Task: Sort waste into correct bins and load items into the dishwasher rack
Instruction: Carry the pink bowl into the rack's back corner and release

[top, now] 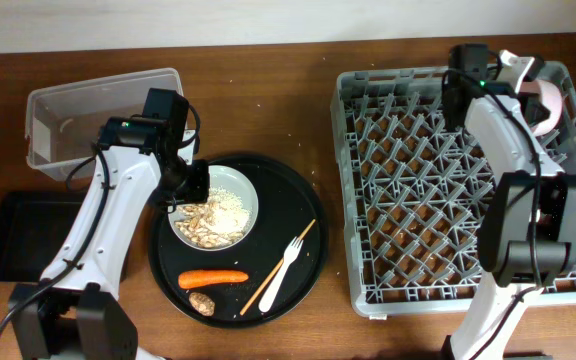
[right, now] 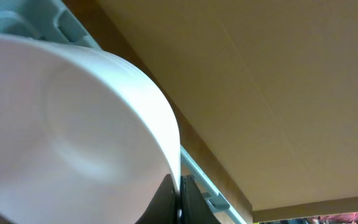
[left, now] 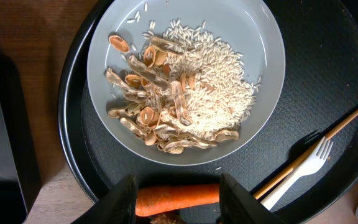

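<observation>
A white plate (top: 243, 185) with beige-brown food scraps (top: 208, 222) and rice sits on a round black tray (top: 308, 215). Also on the tray are an orange carrot (top: 213, 277), a small brown lump (top: 201, 303), a white fork (top: 283, 265) and a chopstick (top: 280, 262). My left gripper (top: 190, 188) is open and empty above the plate's left rim. In the left wrist view its fingers (left: 178, 205) frame the carrot (left: 179, 198), with the plate (left: 266, 37) and scraps (left: 160, 118) beyond. My right gripper (top: 533, 82) is shut on a white bowl's (top: 548, 105) rim (right: 73, 124) at the rack's (top: 418, 200) far right corner. The wrapper, tissue and cups are out of view.
The clear tub (top: 98, 85) stands at the back left. The shallow black rectangular tray (top: 23, 235) lies at the left edge, beside my left arm. The rack fills the right half of the table.
</observation>
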`<state>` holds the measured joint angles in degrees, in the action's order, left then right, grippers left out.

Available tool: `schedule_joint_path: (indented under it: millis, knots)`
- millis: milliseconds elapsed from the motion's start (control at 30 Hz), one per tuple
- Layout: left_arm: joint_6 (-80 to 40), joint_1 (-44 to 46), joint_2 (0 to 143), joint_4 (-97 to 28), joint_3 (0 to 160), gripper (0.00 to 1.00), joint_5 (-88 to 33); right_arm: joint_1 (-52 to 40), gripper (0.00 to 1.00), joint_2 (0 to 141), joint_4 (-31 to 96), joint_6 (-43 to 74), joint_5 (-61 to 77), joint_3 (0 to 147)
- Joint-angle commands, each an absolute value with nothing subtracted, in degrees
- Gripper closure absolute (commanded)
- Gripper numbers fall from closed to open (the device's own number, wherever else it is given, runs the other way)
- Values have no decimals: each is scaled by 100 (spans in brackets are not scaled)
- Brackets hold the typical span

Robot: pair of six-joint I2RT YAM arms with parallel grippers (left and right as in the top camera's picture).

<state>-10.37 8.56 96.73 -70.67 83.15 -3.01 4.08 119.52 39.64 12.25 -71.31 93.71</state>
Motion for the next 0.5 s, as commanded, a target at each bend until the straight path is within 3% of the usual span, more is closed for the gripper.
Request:
schedule_joint_path:
  millis: [0,100,167,267,467]
  knots:
    - [-1111,836,9577,-7052,8353,58,-366,56,96,11935,4029,1249,-6761,9229]
    - [-1111,838,9577,-7054,8353,57,-370,-200,95,11935,4276,1247,-6624,9229]
    - [-1111,836,9577,-7054,8353,57,-368,-331,59,11935,4724,1247,-6180,9229]
    - [-1111,836,9577,-7052,8353,58,-368,-410,46,11924,5181,1339,-5767,9229]
    - [-1109,836,9577,-7054,8353,57,-364,-480,44,11043,5981,1699,-4355,9231]
